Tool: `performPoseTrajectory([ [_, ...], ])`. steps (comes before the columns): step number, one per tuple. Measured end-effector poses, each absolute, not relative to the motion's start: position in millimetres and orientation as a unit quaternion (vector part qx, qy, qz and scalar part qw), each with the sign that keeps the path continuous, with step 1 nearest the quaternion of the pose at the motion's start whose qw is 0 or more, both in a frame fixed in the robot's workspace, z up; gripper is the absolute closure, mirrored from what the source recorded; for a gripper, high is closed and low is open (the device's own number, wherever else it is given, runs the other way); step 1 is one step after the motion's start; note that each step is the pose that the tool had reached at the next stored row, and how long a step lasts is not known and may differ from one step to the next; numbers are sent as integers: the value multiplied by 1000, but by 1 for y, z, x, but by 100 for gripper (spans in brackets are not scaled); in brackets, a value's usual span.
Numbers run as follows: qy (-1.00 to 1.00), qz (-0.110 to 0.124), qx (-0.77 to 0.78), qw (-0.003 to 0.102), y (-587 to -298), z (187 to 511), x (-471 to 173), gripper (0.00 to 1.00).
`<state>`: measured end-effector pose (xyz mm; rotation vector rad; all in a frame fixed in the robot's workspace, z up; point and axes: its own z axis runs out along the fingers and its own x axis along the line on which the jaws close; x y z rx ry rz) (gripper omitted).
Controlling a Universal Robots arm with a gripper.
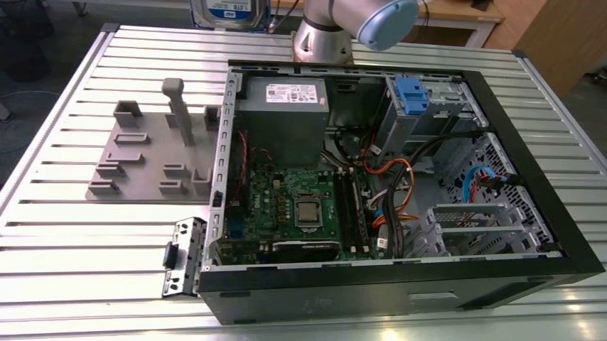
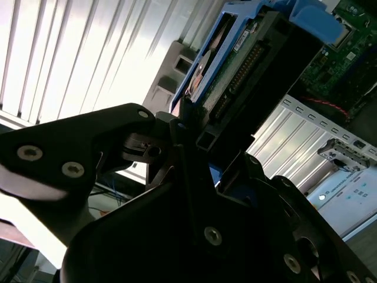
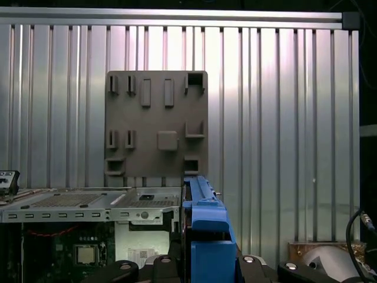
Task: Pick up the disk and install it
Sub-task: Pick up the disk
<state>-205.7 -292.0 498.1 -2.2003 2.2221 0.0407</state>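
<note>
The black gripper [image 2: 209, 144] sits closest in both wrist views, its fingers [image 3: 168, 264] drawn in tight on either side of the disk [image 2: 235, 65] – a firm hold low on the blue frame, with the drive standing up out of the pincer. In the first wrist view the disk [image 3: 203, 227] is seen edge-on, a narrow blue strip rising between the two black fingers. It hangs in the air above the open computer case [image 3: 88, 203], over the case wall that faces the grey fixture plate [image 3: 156, 130], and touches neither of them.

In the exterior view the case [image 1: 379, 284] lies on its side on the slatted metal table [image 1: 57, 241] with its panel off. Inside it are the green motherboard [image 1: 303, 206], a grey metal box [image 1: 281, 114] with a white sticker, and a small blue clip [image 1: 410, 92] on a metal cage in the far corner. The fixture plate [image 1: 142, 156] rests on the table just beside the case, on the exterior view's left. Beyond the case's far edge stands the arm's base [image 1: 323, 39] – and beside it, at the frame's upper edge, the disk's [image 1: 224, 11] white-and-blue label shows.
</note>
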Motion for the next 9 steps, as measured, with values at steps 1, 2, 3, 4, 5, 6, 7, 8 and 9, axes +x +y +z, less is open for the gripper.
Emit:
performPoseTrajectory([
  [1,711,13,-704,7,-292,498,-204,64],
  [2,711,13,-703,7,-292,498,-202,64],
  [3,711,13,-704,7,-292,498,-200,64],
  [4,711,13,-704,7,-292,498,-198,64],
  [5,711,13,-704,7,-293,498,-196,64],
  [6,711,13,-704,7,-293,498,-194,64],
  [7,711,13,-704,7,-293,498,-191,64],
  [8,711,13,-704,7,-293,498,-189,64],
  [9,711,14,-703,7,-293,498,-187,64],
])
